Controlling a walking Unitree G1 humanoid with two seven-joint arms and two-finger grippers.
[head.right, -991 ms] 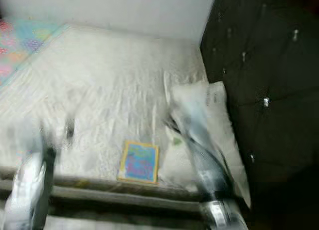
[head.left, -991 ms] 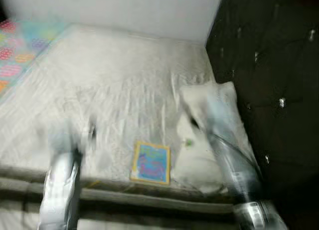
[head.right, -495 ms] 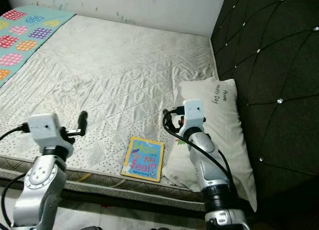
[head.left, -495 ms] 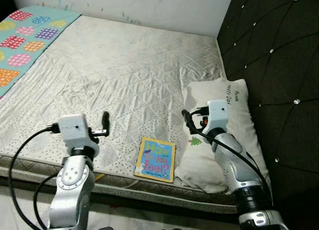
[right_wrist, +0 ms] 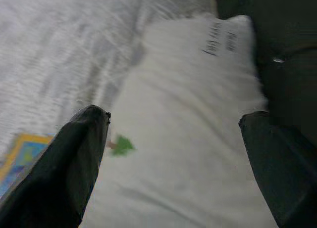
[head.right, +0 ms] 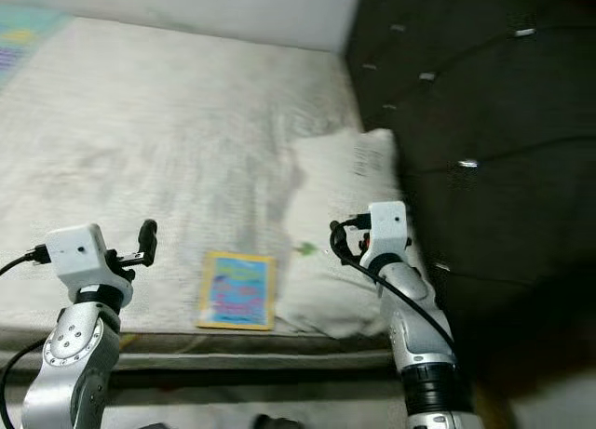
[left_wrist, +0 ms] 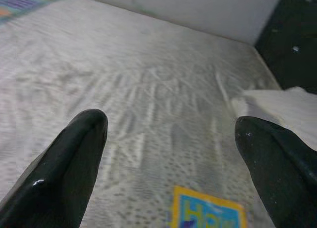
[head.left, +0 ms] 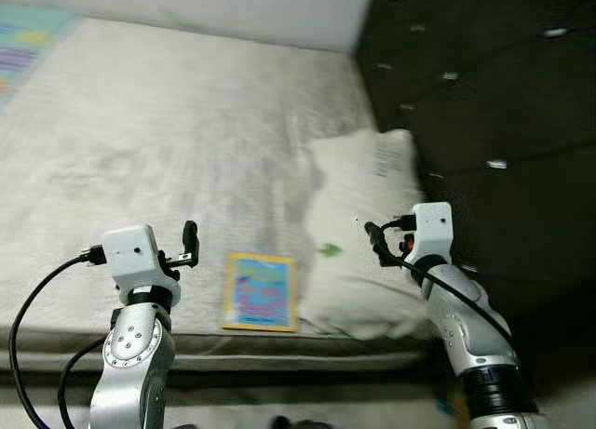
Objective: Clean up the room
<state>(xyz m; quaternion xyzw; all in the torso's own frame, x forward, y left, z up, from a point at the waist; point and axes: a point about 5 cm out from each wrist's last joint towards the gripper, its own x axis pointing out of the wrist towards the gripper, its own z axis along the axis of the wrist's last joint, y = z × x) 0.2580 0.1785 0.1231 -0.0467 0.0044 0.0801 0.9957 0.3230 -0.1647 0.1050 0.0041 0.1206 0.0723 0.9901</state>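
A yellow-edged picture book (head.left: 260, 290) lies flat on the white quilted mattress (head.left: 168, 140) near its front edge. Right of it rests a white pillow (head.left: 361, 224) with a small green mark and dark lettering, against the dark headboard. My left gripper (head.left: 190, 244) is held up left of the book, open and empty; the book's corner (left_wrist: 208, 214) lies below its fingers. My right gripper (head.left: 372, 240) hovers over the pillow's near end, open, with the pillow (right_wrist: 183, 119) between its fingers and below them.
A black tufted headboard (head.left: 484, 103) rises on the right. A white wall (head.left: 214, 10) closes the far side. A patterned blanket (head.left: 23, 43) lies at the mattress's far left corner. The mattress front edge (head.left: 233, 350) runs just before my arms.
The camera has swung right, so the whole scene has shifted left. Both grippers stay raised and open, the right one now over the pillow's near end.
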